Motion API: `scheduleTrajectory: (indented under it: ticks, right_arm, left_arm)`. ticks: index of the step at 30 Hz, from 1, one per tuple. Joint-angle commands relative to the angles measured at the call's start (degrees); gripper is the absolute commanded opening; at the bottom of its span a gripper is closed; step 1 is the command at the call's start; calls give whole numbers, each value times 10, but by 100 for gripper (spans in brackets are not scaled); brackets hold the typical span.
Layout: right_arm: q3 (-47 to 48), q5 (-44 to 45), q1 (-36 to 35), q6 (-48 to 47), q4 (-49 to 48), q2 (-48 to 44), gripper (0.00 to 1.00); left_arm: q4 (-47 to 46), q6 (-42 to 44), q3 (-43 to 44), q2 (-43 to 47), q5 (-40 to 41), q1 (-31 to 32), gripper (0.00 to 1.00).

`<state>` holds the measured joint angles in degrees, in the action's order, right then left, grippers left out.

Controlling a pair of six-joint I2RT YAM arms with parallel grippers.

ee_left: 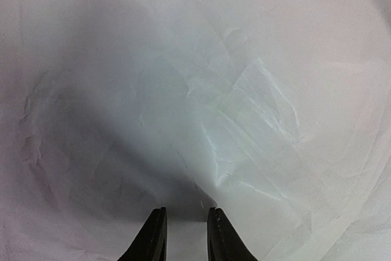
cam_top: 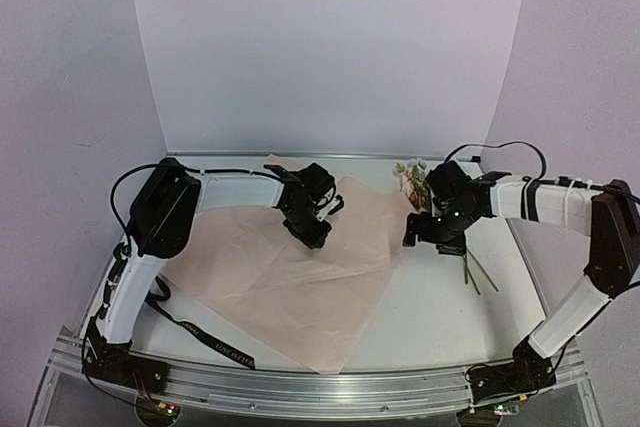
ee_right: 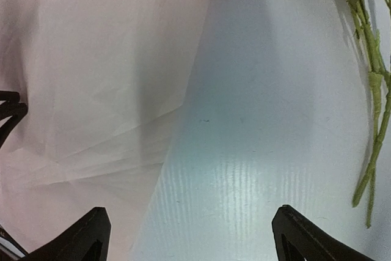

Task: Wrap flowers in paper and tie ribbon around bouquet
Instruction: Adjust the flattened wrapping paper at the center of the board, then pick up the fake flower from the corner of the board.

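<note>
White table point(cam_top: 440, 317) bears paper point(cam_top: 290, 287), flowers point(cam_top: 409, 178); right tool point(ee_right: 190, 218) released, left tool point(ee_left: 186, 219) grip unclear

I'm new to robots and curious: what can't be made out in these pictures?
Flowers: top view, right arm covers most blooms; right wrist view's edge shows only stems.
Ribbon: top view, lettering too small, one end under left arm.
Left gripper: left wrist view, grip on paper unclear.

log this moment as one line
left tool narrow over paper, grip unclear | right tool open, empty, beside flowers | ribbon on table
</note>
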<state>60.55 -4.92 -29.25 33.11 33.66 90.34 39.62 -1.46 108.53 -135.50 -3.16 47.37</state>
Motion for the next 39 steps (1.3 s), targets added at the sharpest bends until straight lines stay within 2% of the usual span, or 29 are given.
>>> scheduleTrajectory:
  ticks: [1,8,16,23,29,34,39]
  right_arm:
    - [57,-15,57,-143,66,16,96]
    - [125,4,123,-283,142,69,97]
    - [150,-18,193,-308,147,117,96]
    - [220,-50,220,-297,187,182,93]
    - [372,-65,228,-250,343,272,90]
    - [386,-38,230,-192,353,286,89]
    - [358,-13,235,-119,354,294,89]
  left_arm:
    - [50,61,-23,-1,-11,0,25]
    - [46,71,-31,17,0,-2,26]
    - [19,34,-26,73,3,-4,36]
    - [-28,-38,-61,162,-5,-10,41]
    - [-61,-89,-111,244,-16,-16,42]
    - [-82,-105,-140,283,-30,-17,42]
    - [-90,-112,-149,313,-41,-18,42]
